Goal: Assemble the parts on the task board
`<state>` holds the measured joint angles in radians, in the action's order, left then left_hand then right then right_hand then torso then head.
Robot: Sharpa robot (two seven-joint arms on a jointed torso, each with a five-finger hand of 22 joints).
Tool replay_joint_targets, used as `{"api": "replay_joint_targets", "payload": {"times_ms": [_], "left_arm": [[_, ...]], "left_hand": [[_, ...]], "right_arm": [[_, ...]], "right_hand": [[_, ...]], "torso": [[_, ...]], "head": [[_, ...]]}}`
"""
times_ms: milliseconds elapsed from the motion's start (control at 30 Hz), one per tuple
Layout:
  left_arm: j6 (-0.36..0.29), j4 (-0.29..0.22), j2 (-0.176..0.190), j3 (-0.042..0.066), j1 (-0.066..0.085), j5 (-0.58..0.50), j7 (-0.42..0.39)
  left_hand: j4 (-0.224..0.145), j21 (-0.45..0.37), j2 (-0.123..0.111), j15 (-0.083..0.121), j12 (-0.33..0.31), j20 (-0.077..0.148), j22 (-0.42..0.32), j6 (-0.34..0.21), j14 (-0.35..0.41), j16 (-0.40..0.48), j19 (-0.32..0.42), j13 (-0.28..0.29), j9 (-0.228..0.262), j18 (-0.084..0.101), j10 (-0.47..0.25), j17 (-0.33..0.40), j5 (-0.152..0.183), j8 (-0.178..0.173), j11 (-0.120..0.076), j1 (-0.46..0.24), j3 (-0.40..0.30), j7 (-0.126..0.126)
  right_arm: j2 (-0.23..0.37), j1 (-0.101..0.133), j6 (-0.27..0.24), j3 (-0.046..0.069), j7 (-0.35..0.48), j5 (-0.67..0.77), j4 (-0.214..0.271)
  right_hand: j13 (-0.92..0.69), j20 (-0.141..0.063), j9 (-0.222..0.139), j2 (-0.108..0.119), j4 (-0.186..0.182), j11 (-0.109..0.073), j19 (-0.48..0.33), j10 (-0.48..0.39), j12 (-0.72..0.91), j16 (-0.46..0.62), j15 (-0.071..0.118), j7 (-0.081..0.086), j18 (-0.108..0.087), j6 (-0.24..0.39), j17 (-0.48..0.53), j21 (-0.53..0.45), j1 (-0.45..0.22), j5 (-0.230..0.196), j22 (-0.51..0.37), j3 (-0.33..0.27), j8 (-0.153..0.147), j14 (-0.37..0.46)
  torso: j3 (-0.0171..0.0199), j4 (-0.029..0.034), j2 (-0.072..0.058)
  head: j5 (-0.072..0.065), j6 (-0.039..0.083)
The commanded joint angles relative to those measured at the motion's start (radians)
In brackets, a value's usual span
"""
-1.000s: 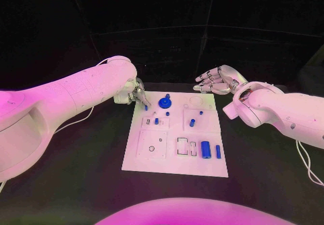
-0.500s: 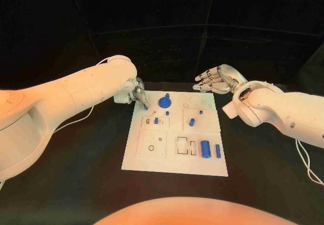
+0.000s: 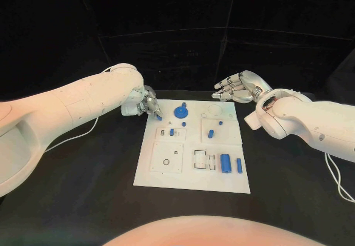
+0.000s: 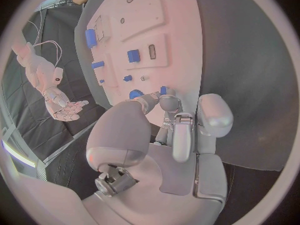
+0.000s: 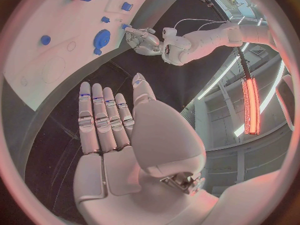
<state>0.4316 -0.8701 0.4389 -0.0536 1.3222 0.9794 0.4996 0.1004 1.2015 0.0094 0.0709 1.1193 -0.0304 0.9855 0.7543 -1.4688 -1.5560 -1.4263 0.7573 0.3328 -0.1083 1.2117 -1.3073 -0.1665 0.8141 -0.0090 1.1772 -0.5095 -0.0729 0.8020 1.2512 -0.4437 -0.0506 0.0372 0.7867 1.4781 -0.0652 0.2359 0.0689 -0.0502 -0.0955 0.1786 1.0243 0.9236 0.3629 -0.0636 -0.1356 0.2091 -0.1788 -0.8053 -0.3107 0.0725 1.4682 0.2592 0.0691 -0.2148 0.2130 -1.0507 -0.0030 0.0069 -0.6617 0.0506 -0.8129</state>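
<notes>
The flat white task board (image 3: 191, 148) lies mid-table with several small blue parts on it: a round knobbed piece (image 3: 180, 110) near its far edge, a cylinder (image 3: 224, 163) by empty slots, so assembly looks barely begun. The left hand (image 3: 148, 106) pinches a small blue peg (image 3: 158, 117) at the board's far-left corner; the right hand (image 3: 235, 87) hovers flat and empty beyond the far edge
</notes>
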Motion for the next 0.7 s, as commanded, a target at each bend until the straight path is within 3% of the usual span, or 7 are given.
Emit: {"api": "replay_joint_targets", "payload": {"times_ms": [33, 267, 333, 433, 500, 533, 700], "left_arm": [[-0.08, -0.038, 0.021, 0.001, 0.003, -0.072, -0.046], [-0.179, -0.176, 0.104, 0.0, 0.002, -0.095, -0.071], [-0.198, -0.209, 0.124, -0.001, 0.001, -0.097, -0.077], [-0.221, -0.261, 0.154, -0.002, -0.003, -0.093, -0.084], [-0.229, -0.289, 0.17, -0.003, -0.007, -0.083, -0.087], [-0.231, -0.303, 0.178, -0.004, -0.009, -0.075, -0.087], [-0.218, -0.352, 0.206, -0.016, -0.014, -0.029, -0.08]], "left_hand": [[-0.141, -0.007, -0.002, 0.004, -0.004, -0.001, -0.001, 0.009, -0.093, 0.001, -0.003, -0.001, 0.002, -0.002, 0.01, -0.224, -0.005, 0.009, 0.002, -0.014, -0.148, 0.0], [-0.161, -0.003, -0.021, 0.008, 0.001, 0.002, 0.006, 0.019, -0.094, -0.001, -0.007, 0.005, 0.004, 0.0, 0.026, -0.229, -0.019, 0.024, -0.004, -0.03, -0.175, 0.005], [-0.17, 0.0, -0.035, 0.01, 0.002, 0.005, 0.011, 0.026, -0.095, -0.003, -0.01, 0.007, 0.004, 0.001, 0.035, -0.233, -0.056, 0.029, -0.006, -0.04, -0.185, 0.007], [-0.178, 0.003, -0.046, 0.012, 0.002, 0.006, 0.017, 0.034, -0.097, -0.006, -0.012, 0.009, 0.002, 0.002, 0.042, -0.24, -0.081, 0.032, -0.009, -0.046, -0.191, 0.01], [-0.183, 0.005, -0.061, 0.013, 0.002, 0.008, 0.02, 0.045, -0.098, -0.008, -0.014, 0.011, 0.001, 0.003, 0.05, -0.245, -0.153, 0.035, -0.011, -0.056, -0.192, 0.012], [-0.186, 0.006, -0.066, 0.014, 0.001, 0.009, 0.022, 0.049, -0.098, -0.008, -0.014, 0.01, -0.001, 0.003, 0.054, -0.247, -0.175, 0.035, -0.012, -0.059, -0.19, 0.014], [-0.195, 0.011, -0.075, 0.016, -0.001, 0.01, 0.031, 0.061, -0.101, -0.013, -0.017, 0.011, -0.005, 0.004, 0.063, -0.258, -0.205, 0.032, -0.015, -0.061, -0.186, 0.017]], "right_arm": [[0.001, 0.002, 0.004, 0.001, 0.009, -0.003, 0.003], [0.007, 0.002, 0.004, 0.001, 0.008, -0.003, 0.004], [0.008, 0.002, 0.005, 0.001, 0.008, -0.003, 0.004], [0.009, 0.002, 0.005, 0.001, 0.008, -0.003, 0.004], [0.01, 0.002, 0.006, 0.001, 0.007, -0.003, 0.004], [0.01, 0.002, 0.006, 0.001, 0.007, -0.003, 0.004], [0.01, 0.002, 0.007, 0.001, 0.007, -0.003, 0.003]], "right_hand": [[0.002, 0.008, -0.001, -0.007, 0.005, 0.001, -0.002, -0.007, 0.004, 0.0, 0.001, 0.03, -0.005, 0.006, 0.001, -0.005, -0.007, 0.005, 0.0, 0.001, 0.003, -0.006], [0.002, 0.008, -0.001, -0.007, 0.006, 0.001, -0.002, -0.008, 0.004, 0.0, 0.001, 0.029, -0.005, 0.006, 0.004, -0.005, -0.007, 0.006, 0.0, 0.001, 0.004, -0.006], [0.002, 0.008, -0.001, -0.007, 0.006, 0.001, -0.002, -0.008, 0.004, 0.0, 0.001, 0.029, -0.005, 0.006, 0.004, -0.005, -0.007, 0.006, 0.0, 0.001, 0.004, -0.006], [0.002, 0.008, -0.001, -0.007, 0.006, 0.001, -0.002, -0.008, 0.004, 0.0, 0.001, 0.029, -0.005, 0.006, 0.004, -0.005, -0.007, 0.006, 0.0, 0.001, 0.004, -0.006], [0.002, 0.008, -0.001, -0.007, 0.006, 0.001, -0.002, -0.008, 0.004, 0.0, 0.001, 0.029, -0.005, 0.006, 0.004, -0.005, -0.007, 0.006, 0.0, 0.001, 0.004, -0.006], [0.002, 0.008, -0.001, -0.007, 0.006, 0.001, -0.002, -0.008, 0.004, 0.0, 0.001, 0.029, -0.005, 0.006, 0.004, -0.005, -0.007, 0.006, 0.0, 0.001, 0.004, -0.006], [0.002, 0.008, -0.001, -0.007, 0.006, 0.001, -0.002, -0.008, 0.004, 0.0, 0.001, 0.029, -0.005, 0.006, 0.004, -0.005, -0.007, 0.006, 0.0, 0.001, 0.004, -0.006]], "torso": [[0.0003, 0.0016, 0.001], [0.001, 0.0078, 0.004], [0.001, 0.0098, 0.005], [0.0019, 0.0098, 0.005], [0.002, 0.0099, 0.005], [0.0017, 0.0093, 0.004], [0.0007, 0.0076, 0.004]], "head": [[0.003, 0.001], [0.001, -0.004], [0.001, -0.005], [0.003, -0.006], [0.005, -0.006], [0.007, -0.006], [0.01, -0.008]]}}
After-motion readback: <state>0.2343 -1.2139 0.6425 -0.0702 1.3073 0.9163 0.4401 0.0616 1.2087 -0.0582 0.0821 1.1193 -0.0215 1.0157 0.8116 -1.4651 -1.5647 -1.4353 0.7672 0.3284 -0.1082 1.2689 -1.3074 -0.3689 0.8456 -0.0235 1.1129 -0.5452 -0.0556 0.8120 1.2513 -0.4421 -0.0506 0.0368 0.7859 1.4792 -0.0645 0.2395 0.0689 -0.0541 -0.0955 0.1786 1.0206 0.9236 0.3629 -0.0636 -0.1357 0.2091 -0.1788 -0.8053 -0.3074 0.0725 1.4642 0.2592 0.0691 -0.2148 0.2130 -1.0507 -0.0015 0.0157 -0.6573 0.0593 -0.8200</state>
